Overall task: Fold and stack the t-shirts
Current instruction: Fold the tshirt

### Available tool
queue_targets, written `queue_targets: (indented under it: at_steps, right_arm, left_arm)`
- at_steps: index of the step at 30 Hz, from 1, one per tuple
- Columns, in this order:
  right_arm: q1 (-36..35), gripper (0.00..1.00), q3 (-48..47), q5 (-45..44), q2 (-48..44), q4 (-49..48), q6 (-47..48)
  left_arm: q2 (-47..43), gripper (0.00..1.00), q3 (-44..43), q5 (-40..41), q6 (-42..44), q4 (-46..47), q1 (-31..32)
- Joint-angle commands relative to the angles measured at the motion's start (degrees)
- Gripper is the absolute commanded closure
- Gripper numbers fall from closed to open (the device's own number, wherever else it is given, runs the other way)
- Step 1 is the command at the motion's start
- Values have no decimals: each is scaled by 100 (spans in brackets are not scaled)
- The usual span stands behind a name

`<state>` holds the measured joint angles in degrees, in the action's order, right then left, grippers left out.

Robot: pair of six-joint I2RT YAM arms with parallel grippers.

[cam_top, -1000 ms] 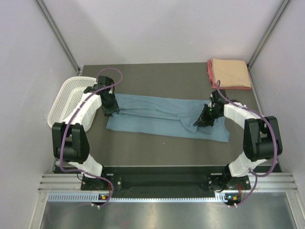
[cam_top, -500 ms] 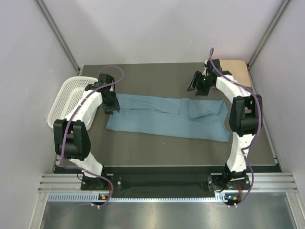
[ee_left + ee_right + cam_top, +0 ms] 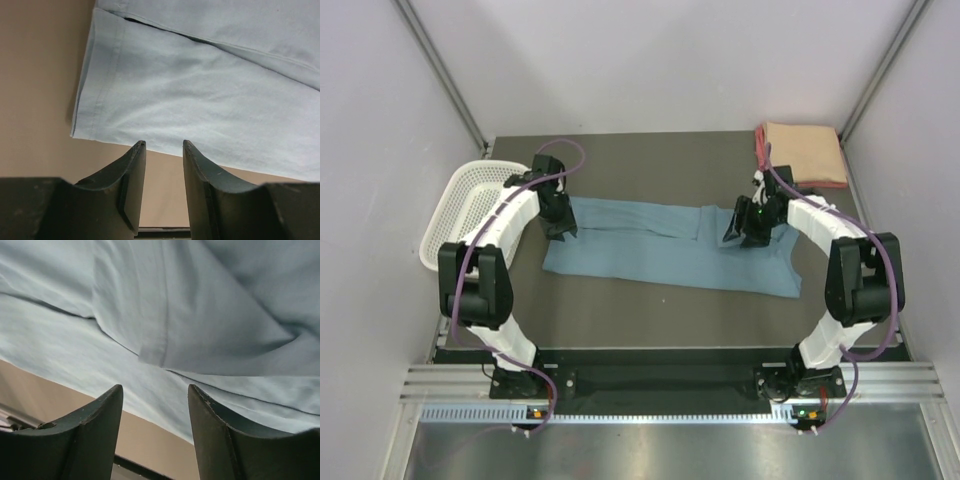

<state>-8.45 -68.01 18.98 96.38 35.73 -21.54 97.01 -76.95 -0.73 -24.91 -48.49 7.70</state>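
And the right fingers (image 3: 745, 235) had come back! Half a second before, they were up at the 1 o'clock corner, the arm hiding part of the stack; a full second back they were pinched shut low on the cloth. Now they hung parted over the 3 o'clock part of the blue shirt (image 3: 660, 250), holding nothing. The left fingers (image 3: 558, 228) had barely stirred, parked at the shirt's 9 o'clock end, apart as before and empty.

The blue shirt lay as a long strip across the middle of the counter (image 3: 650, 165), from 9 to 3 o'clock, its right end flatter than a second earlier.

From above, the tan shirt (image 3: 805, 150) sat folded at 1 o'clock on a pink-red shirt (image 3: 761, 152), and the basket (image 3: 460, 205) rested at 10 o'clock, none of which either wrist caught. The left wrist gave the stitched hem with bare counter beneath the fingertips. The right wrist showed a seamed flap doubled over creased cloth.
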Motion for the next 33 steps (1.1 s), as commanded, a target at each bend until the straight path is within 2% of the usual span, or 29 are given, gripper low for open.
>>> queue_targets:
  at_steps: [1, 8, 12, 17, 23, 26, 30, 33]
  right_arm:
    - [19, 44, 436, 377, -207, -645, -236]
    - [141, 38, 587, 352, 65, -1322, -685]
    - [519, 37, 429, 124, 302, -1673, -825]
    - [1125, 36, -264, -157, 741, -1762, -651]
    - [1486, 36, -1056, -316, 909, -1332, -352]
    - [1478, 36, -1013, -221, 769, -1191, -88]
    - [1241, 37, -854, 605, 628, -1113, 491]
    - [636, 42, -723, 204, 322, -787, 1133]
  left_arm:
    - [-24, 60, -216, -138, 65, 15, 47]
    - [-68, 59, -242, -59, 91, -64, 47]
    - [-86, 59, -303, -23, 100, -108, 38]
    - [-95, 59, -365, -6, 118, -170, 47]
    - [-121, 59, -409, 3, 118, -214, 47]
    - [-130, 59, -356, -14, 83, -187, 38]
    - [-121, 59, -277, -94, 47, -108, 47]
    - [-86, 59, -277, -173, 12, -73, 47]
